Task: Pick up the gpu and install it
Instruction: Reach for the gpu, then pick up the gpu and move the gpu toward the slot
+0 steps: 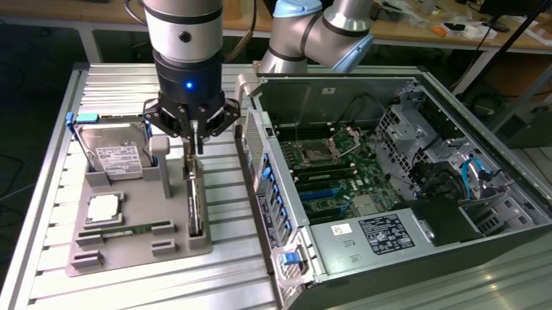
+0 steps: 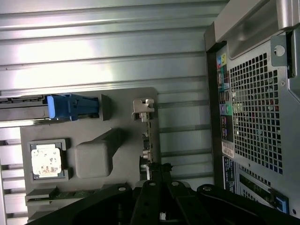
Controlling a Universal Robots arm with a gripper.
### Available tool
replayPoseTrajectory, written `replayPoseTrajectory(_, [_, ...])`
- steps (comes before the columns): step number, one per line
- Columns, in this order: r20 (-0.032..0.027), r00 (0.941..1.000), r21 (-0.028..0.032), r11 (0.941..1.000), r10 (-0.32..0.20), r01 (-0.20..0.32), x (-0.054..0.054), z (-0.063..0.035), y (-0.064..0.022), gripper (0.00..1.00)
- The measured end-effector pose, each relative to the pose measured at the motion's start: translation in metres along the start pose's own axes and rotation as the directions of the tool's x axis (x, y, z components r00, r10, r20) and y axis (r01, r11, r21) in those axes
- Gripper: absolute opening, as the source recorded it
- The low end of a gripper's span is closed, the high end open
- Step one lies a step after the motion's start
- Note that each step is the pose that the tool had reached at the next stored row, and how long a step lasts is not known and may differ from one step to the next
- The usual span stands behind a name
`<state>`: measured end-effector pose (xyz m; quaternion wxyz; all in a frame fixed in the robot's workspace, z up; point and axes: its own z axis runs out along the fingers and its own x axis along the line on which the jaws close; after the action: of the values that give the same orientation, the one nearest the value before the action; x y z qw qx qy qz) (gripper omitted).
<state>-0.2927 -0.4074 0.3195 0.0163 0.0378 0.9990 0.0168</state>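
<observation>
**On the grey fixture beside the open case: tool closed narrow on the gpu's upper edge**

On the table (image 1: 112, 84), the gpu (image 1: 195, 200) stands on edge in a slot of the grey fixture (image 1: 129, 258). Its silver bracket end is toward the arm. It is still seated in the slot, not lifted. The tool (image 1: 198, 145) hangs upright over that end with its fingers drawn close together, and it appears to pinch the thin board.

Risks, as judged:
- The grip sits near one end, not mid-length. The free end may sag or swing, and the card may twist in the fingers.
- A pull that is not straight may bind the card in its slot and drag the fixture.
- The computer case (image 1: 483, 129) stands just beside the fixture. A tilted card may strike the case's near wall.
- A skewed hold may lead to poor alignment at the motherboard (image 1: 332, 174).
</observation>
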Motion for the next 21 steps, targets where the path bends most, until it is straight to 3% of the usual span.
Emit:
replayPoseTrajectory(3, [0.0, 1.0, 0.0, 1.0, 0.0, 0.0, 0.0, 0.0, 0.0, 0.24])
replayPoseTrajectory(4, [0.0, 1.0, 0.0, 1.0, 0.0, 0.0, 0.0, 0.0, 0.0, 0.24])
replayPoseTrajectory(6, [0.0, 1.0, 0.0, 1.0, 0.0, 0.0, 0.0, 0.0, 0.0, 0.36])
replayPoseTrajectory(21, [0.0001, 1.0, -0.0001, 1.0, 0.0, 0.0, 0.0, 0.0, 0.0, 0.36])
